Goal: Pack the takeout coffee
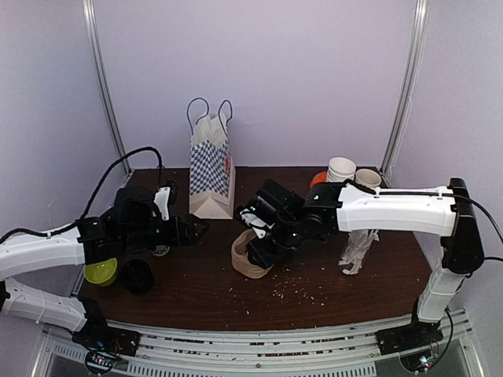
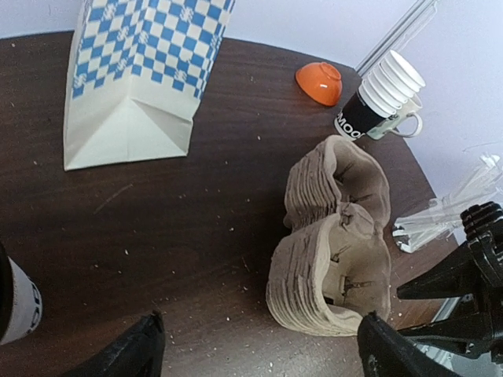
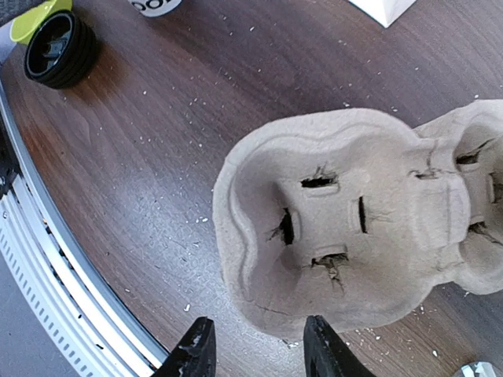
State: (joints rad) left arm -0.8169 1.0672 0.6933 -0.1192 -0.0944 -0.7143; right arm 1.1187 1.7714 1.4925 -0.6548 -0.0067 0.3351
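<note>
Dark wooden tabletop [image 1: 314, 302], flecked with crumbs, sits inside pale lilac walls. At its near-left corner lie a stack of black lids [image 3: 59, 47] and a yellow-green bowl [image 3: 35, 17]. Just beyond them, toward the left edge, stands the coffee cup [image 2: 9, 302], with only its white lettered side showing. Beside it the left hand [image 2: 259, 355] hovers high, its 2 fingers spread wide with nothing between them. It points across at the middle, probably parked where it can take the cup once a tray is free.

In the middle rests the pulp carrier tray [image 3: 338, 228], seemingly the top of a nested stack. Over its near rim hangs the right hand [image 3: 259, 353], fingers partly apart and gripping nothing, likely lined up to pinch that rim and peel 1 tray off. A glass of straws [image 1: 357, 251] stands toward the right edge.

Along the far edge the checked bag [image 1: 211, 177] stands upright, handles up. An orange bowl [image 2: 319, 82] and a mug of stacked white cups [image 2: 389, 86] fill the far-right corner.
</note>
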